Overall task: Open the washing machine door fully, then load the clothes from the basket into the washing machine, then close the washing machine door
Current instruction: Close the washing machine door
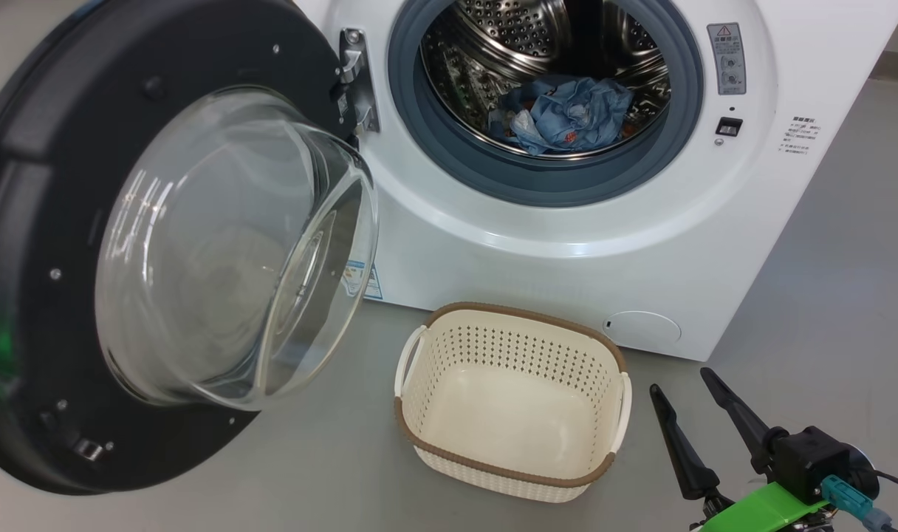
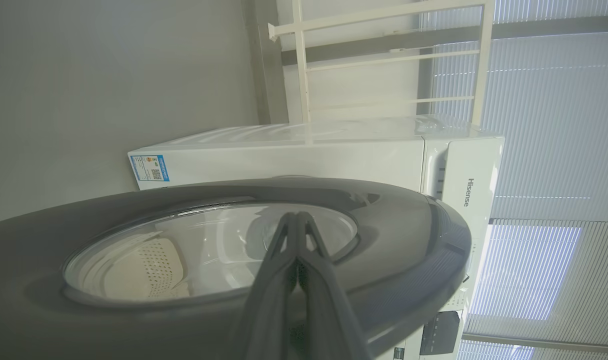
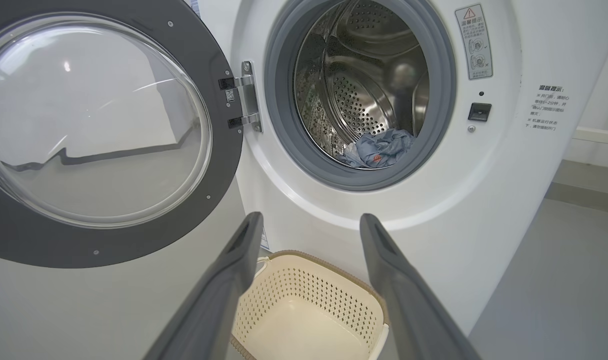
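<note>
The washing machine [image 1: 567, 222] stands with its door [image 1: 43, 222] swung out to the left, glass bowl facing me. The clothes [image 1: 563, 114], a light blue bundle, lie inside the steel drum, as in the right wrist view [image 3: 379, 150]. The basket [image 1: 493, 312] sits on the floor below the opening with nothing in it. My right gripper [image 1: 680, 380] is open, low and to the basket's right; in its own view the right gripper [image 3: 311, 220] frames the basket [image 3: 304, 256]. My left gripper [image 2: 296, 216] is shut with nothing in it, fingers pointing across the door's glossy outer face [image 2: 409, 235].
Grey floor [image 1: 825, 295] spreads to the right of the machine and in front of the basket. A wall base strip [image 3: 599, 135] runs behind at right. A white rack [image 2: 384, 60] and window blinds stand beyond the machine's top in the left wrist view.
</note>
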### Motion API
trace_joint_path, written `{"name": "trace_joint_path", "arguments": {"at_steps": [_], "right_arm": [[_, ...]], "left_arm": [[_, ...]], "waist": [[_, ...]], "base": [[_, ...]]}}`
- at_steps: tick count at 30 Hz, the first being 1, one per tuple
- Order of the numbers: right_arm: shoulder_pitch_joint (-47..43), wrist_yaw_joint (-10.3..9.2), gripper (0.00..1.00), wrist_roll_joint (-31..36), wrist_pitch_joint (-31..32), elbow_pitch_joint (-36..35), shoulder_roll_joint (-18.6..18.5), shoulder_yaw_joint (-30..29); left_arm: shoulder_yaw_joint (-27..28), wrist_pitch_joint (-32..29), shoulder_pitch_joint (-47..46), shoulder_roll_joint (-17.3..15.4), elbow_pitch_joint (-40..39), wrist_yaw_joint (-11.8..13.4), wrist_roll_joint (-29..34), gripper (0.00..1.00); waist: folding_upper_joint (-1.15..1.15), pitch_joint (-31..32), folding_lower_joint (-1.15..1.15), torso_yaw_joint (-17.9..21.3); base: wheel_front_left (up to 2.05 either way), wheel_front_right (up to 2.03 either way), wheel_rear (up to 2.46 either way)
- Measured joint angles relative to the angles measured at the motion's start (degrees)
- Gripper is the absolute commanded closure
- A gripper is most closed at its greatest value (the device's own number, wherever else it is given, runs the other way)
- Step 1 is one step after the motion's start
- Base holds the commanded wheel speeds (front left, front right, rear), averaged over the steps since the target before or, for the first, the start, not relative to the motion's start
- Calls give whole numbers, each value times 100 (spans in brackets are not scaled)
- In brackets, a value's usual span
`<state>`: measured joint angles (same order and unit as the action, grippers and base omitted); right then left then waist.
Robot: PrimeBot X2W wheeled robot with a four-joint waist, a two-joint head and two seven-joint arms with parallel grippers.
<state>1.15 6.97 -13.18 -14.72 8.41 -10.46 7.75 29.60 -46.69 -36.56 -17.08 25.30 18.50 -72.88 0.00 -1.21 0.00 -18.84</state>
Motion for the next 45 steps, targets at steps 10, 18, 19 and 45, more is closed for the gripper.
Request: {"name": "trace_joint_path", "arguments": {"at_steps": [10, 18, 19, 45], "right_arm": [[-2, 0, 0, 7, 0, -37, 36, -67], [-102, 0, 0, 8, 0, -55, 60, -102], [-124, 0, 0, 8, 0, -56, 60, -105], [-125, 0, 0, 48, 0, -92, 115, -127]], "left_arm": [[-234, -521, 408, 85, -724, 275, -8, 100], [-209, -712, 764, 49, -1289, 539, -8, 100], [-210, -745, 786, 48, -1347, 565, -9, 100], [-580, -1338, 1052, 436, -2327, 899, -305, 100]], "waist": [[0, 1, 0, 150], [0, 6, 0, 424], [0, 8, 0, 457], [0, 49, 0, 685]], "base": [[0, 0, 0], [0, 0, 0], [0, 0, 0], [0, 0, 0]]}}
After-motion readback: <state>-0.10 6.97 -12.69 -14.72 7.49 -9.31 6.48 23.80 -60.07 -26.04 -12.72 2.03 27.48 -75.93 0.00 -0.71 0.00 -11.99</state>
